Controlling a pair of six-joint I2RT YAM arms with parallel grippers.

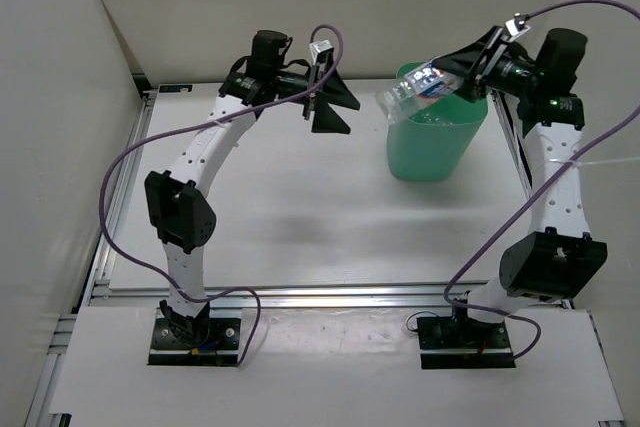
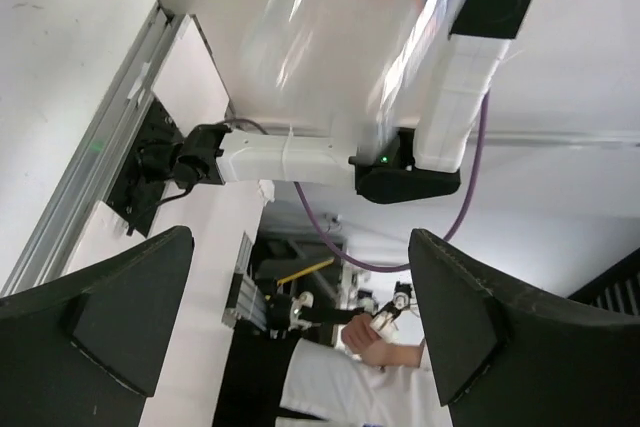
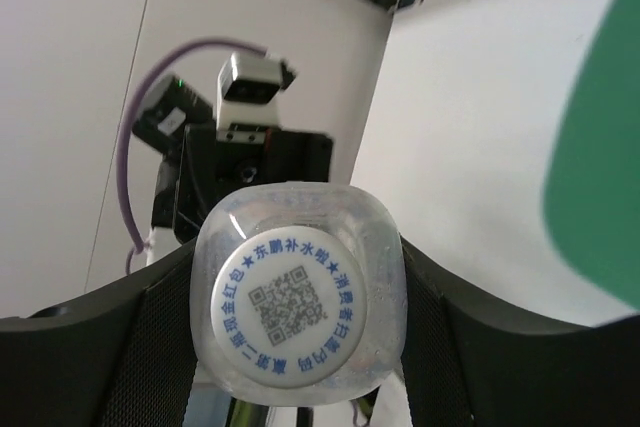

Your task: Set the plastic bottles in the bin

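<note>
My right gripper is shut on a clear plastic bottle with a blue-white label. It holds the bottle on its side just above the rim of the mint-green bin at the far right. In the right wrist view the bottle's white cap with blue print faces the camera between my fingers, and the bin shows at the right edge. My left gripper is open and empty, raised left of the bin and pointing at it. The bottle shows blurred in the left wrist view. Another clear bottle is partly visible in the bin.
The white table has an aluminium frame along its edges and white walls at the back and left. Purple cables loop beside both arms. A person's hand shows beyond the table in the left wrist view.
</note>
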